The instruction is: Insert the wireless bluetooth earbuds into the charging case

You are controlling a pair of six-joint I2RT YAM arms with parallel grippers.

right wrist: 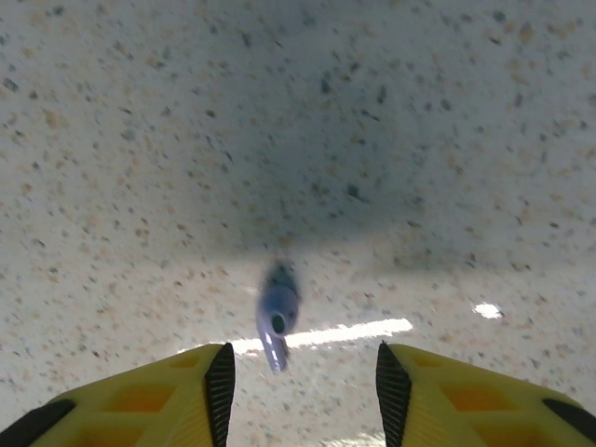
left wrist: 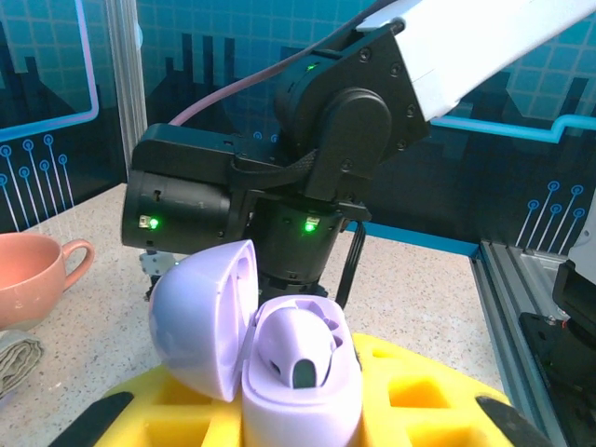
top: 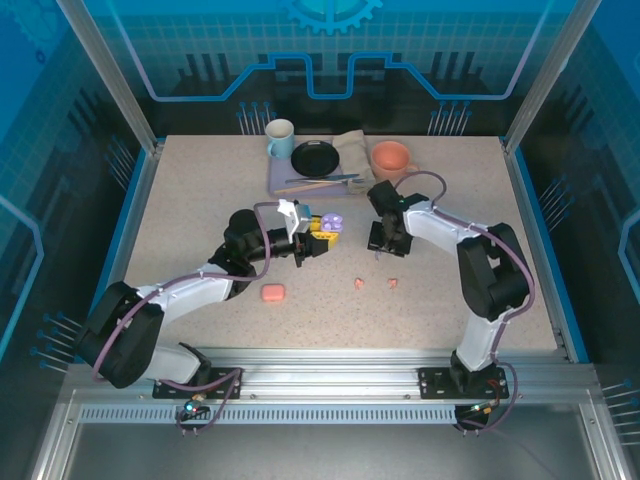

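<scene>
**A:** How far along is this looking?

**B:** Early, I'm judging. The left gripper (top: 312, 243) is pinching the lilac case (left wrist: 300, 382) and holding it with the lid (left wrist: 200, 321) hanging open.

**A:** Is anything sitting in it?

**B:** I'm seeing a rounded lilac shape with a dark slot inside. I'm not managing to tell whether that is a seated bud or the bare well.

**A:** What is the right gripper (right wrist: 300, 382) doing?

**B:** It's hovering low over the table (top: 200, 200) with its fingers (right wrist: 209, 391) partly open. One lilac bud (right wrist: 277, 317) is lying between them and just ahead, a little blurred, with nothing touching it.

**A:** Where are the pink ones lying?

**B:** Two pink buds (top: 358, 283) (top: 392, 282) are lying loose on the table, near each other, on the arm-base side of the right gripper. The pink case (top: 272, 292) is sitting apart to their left and looking closed.

**A:** So what is remaining?

**B:** Nearly all of it, I'm guessing. The lilac bud is waiting to be picked up and seated. The pink case is needing opening, and both pink buds are needing to go in
</scene>
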